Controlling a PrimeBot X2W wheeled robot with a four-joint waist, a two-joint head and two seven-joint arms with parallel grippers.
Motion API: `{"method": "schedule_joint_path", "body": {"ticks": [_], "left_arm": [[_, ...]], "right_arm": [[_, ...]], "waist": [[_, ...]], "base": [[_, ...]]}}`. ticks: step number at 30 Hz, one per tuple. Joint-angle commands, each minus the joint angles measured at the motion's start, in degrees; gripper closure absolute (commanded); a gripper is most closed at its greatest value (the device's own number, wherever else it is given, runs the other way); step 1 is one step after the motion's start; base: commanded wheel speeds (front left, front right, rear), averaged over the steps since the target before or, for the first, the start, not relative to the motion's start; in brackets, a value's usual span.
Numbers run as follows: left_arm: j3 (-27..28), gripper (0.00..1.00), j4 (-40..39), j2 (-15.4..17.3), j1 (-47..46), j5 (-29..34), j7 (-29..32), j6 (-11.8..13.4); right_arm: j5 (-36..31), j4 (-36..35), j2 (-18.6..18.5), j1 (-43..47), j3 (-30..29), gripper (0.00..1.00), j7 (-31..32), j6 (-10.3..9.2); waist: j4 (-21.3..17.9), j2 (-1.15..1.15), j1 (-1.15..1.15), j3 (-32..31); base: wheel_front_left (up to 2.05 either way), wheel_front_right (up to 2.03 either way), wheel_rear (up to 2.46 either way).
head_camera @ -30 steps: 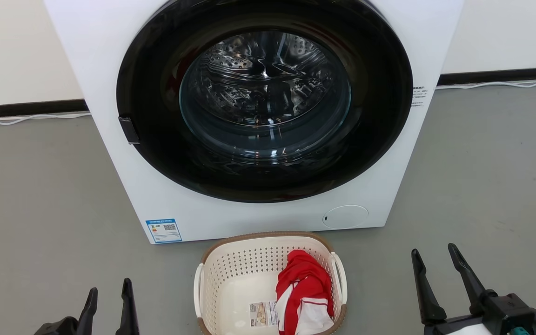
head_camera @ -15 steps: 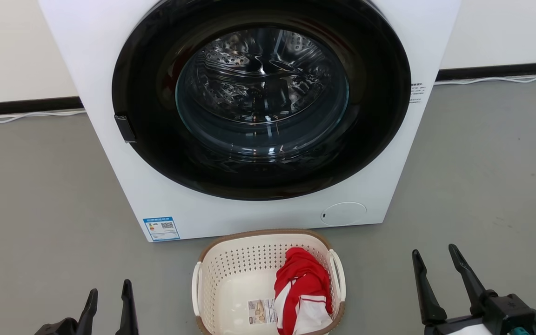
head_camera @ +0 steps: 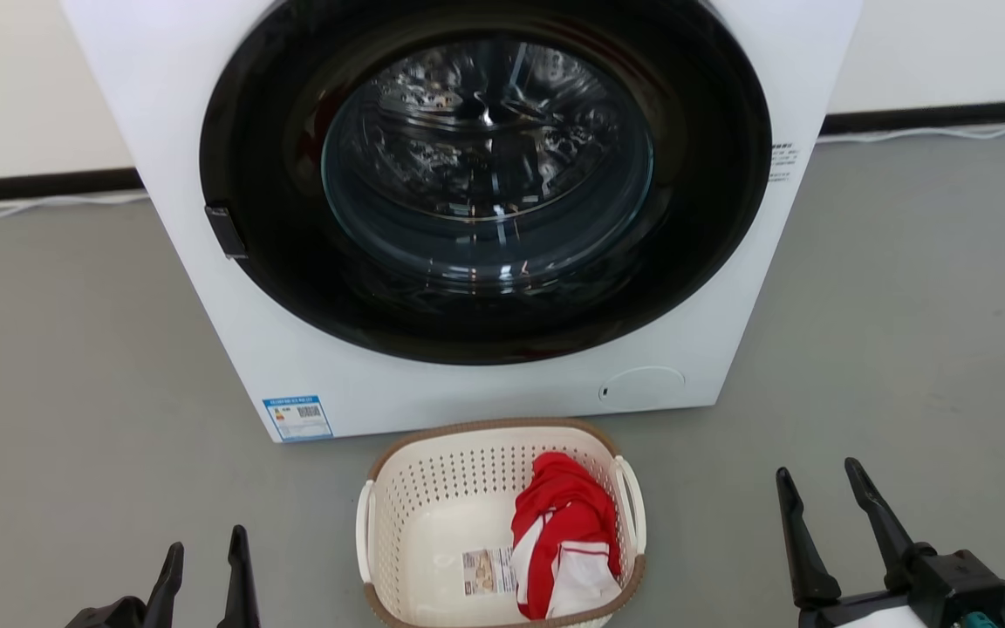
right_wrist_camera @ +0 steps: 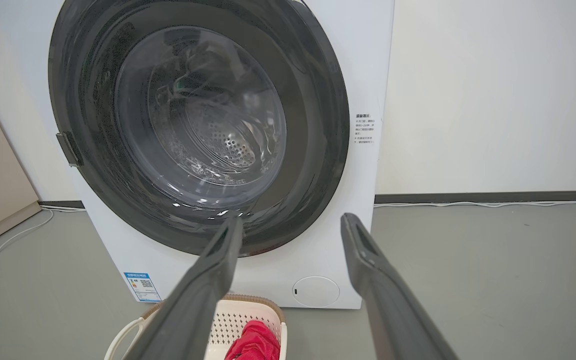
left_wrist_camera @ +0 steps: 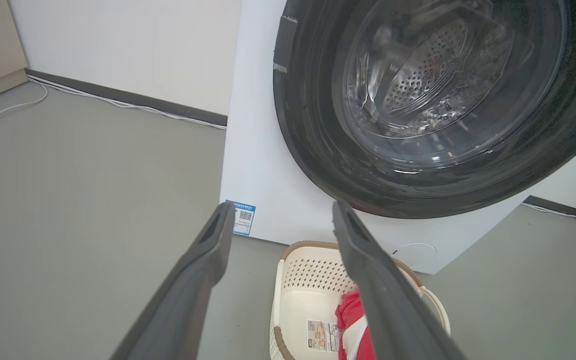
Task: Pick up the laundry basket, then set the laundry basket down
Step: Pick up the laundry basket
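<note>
Left hand [head_camera: 207,537], right hand [head_camera: 818,467]: two, both spread, empty; one laundry basket [head_camera: 446,488], one red-white garment [head_camera: 564,523] inside.

2 end effectors [head_camera: 206,539] [head_camera: 816,468], jaws wide, empty

White front-loading washing machine [head_camera: 468,392] on the grey floor [head_camera: 75,349], blue label [head_camera: 297,418] low on its front; red-and-white garment [head_camera: 565,523] crumpled nearby.

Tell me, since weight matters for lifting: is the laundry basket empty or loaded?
Not empty: the laundry basket holds a bunched red-and-white garment on its right side, beside a paper label on the bottom.
</note>
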Motion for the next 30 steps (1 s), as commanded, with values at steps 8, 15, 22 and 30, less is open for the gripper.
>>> {"method": "schedule_joint_path", "body": {"ticks": [8,15,22,30], "left_arm": [[0.12,0.0,0.41,0.61,-6.18,1.38,0.54,-0.39],[-2.06,0.0,3.61,1.2,-12.9,2.71,3.27,0.16],[-3.16,0.0,10.52,1.3,-21.04,2.63,4.26,0.12],[-4.44,0.0,21.88,0.6,-31.6,0.82,5.95,-0.84]], "right_arm": [[-0.3,-1.09,-0.19,-5.19,0.49,0.0,-0.54,0.34],[-0.17,4.11,-0.18,-11.34,0.53,0.0,-0.54,0.34],[-0.23,11.16,-0.18,-19.44,1.19,0.0,-0.54,0.34],[-0.18,21.82,-0.17,-28.58,1.94,0.0,-0.54,0.34]], "waist": [[0.28,-0.01,0.0,5.27],[0.68,-0.01,0.0,11.66],[1.05,-0.01,0.0,17.55],[1.5,-0.01,0.0,24.69]], "base": [[0.0,0.0,0.0],[0.0,0.0,0.0],[0.0,0.0,0.0],[0.0,0.0,0.0]]}}
